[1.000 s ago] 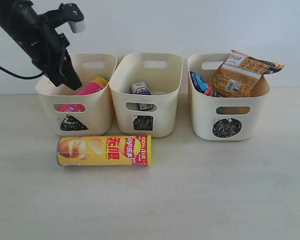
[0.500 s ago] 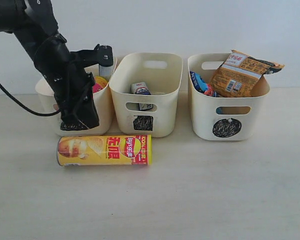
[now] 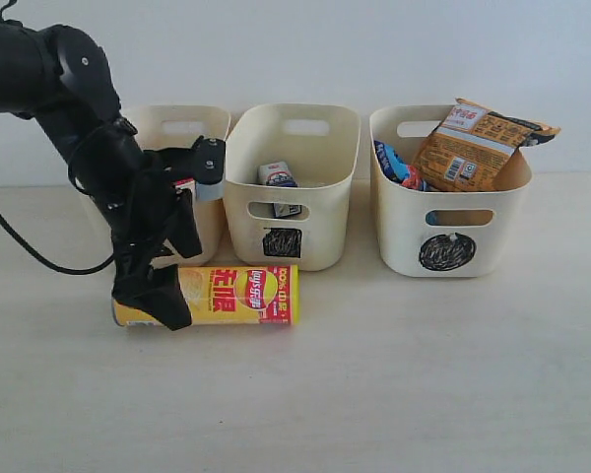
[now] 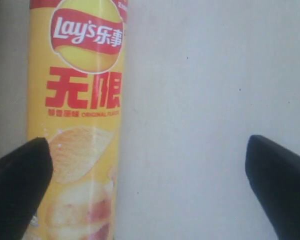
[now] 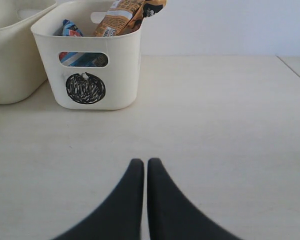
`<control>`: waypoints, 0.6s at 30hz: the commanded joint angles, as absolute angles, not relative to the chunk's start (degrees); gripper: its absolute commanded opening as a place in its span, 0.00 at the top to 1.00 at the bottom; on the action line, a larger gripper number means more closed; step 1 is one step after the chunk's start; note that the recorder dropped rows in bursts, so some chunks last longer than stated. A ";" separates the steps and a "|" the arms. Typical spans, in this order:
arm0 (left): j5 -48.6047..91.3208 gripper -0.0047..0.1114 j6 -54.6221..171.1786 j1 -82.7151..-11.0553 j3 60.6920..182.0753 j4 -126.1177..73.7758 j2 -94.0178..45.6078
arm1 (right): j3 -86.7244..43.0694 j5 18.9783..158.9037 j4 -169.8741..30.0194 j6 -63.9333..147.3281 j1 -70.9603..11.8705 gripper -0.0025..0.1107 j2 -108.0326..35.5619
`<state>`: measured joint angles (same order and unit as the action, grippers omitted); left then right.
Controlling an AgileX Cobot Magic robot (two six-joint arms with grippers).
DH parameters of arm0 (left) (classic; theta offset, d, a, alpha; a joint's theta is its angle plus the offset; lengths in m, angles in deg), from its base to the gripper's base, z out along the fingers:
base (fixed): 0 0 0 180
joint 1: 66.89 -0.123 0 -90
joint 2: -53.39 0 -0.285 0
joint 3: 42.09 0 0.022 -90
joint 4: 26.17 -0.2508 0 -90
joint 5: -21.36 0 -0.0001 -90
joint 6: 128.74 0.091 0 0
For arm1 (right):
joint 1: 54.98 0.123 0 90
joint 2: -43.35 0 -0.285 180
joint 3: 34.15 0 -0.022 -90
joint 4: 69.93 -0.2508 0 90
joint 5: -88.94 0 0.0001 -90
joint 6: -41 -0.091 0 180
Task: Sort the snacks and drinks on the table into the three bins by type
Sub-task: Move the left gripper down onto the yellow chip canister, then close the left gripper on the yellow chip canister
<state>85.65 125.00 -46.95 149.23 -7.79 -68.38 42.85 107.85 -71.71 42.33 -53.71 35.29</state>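
Lying on its side on the bench, the yellow chip tube is seen at lower left, before the bins. Its left end is straddled by the left gripper, spread wide, nothing held. A carton is seen in the square-marked bin, and an orange-brown packet in the circle-marked bin. The right gripper is pressed closed, empty.

Colours only, quick: tube is yellow w/ red lettering, a red + yellow logo, and a pale golden chip pic. Left bin, mid bin and rt bin are all cream. Mid one has a black scribbled square, rt one a black scribbled circle. Big packet is orange-brown, small packet blue, carton white + blue. Table is pale beige w/ faint grain, wall off-white. My left gripper and rt gripper are both black.
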 commanded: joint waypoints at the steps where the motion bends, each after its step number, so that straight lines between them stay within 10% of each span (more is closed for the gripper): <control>1: 76.91 0.12 126.76 -46.39 146.86 -8.51 -67.92 | 43.07 107.58 -71.66 42.44 -53.86 0.98 35.56; 18: 61.79 0.12 122.61 -45.53 144.10 -11.70 -73.52 | 43.07 107.58 -71.66 42.44 -53.86 0.98 35.56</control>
